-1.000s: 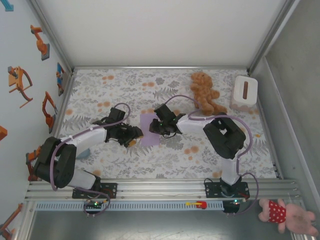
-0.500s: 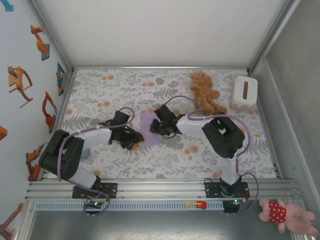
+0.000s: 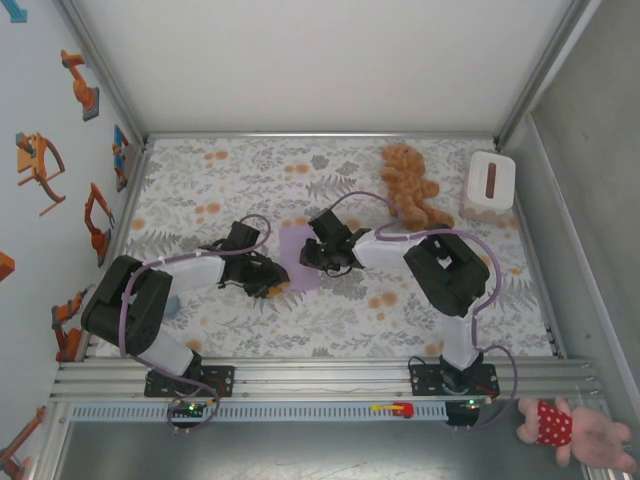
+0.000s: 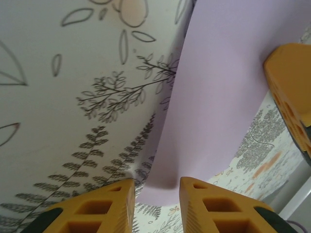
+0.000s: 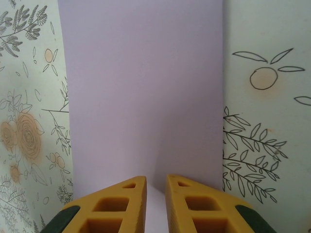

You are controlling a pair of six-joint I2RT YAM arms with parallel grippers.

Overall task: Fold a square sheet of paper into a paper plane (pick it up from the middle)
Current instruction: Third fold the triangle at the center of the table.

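Observation:
The square sheet of paper [image 3: 297, 252] lies lavender on the floral mat between my two grippers. My right gripper [image 3: 324, 257] sits at its right edge. In the right wrist view the right gripper [image 5: 155, 193] is shut on a small raised ridge of the paper [image 5: 146, 87], with the rest flat ahead. My left gripper [image 3: 269, 279] is at the sheet's near-left edge. In the left wrist view the left gripper [image 4: 156, 194] stands open a finger's width, with the curled-up edge of the paper [image 4: 223, 92] between its fingertips. A right fingertip [image 4: 290, 97] shows beyond.
A brown teddy bear [image 3: 408, 186] lies at the back right, with a white box [image 3: 489, 186] beside it near the right wall. A pink soft toy [image 3: 575, 431] lies outside the rail at the near right.
My left arm has slid right to the paper's left edge and its jaws have narrowed around that edge. The right gripper has stayed in place on the paper.

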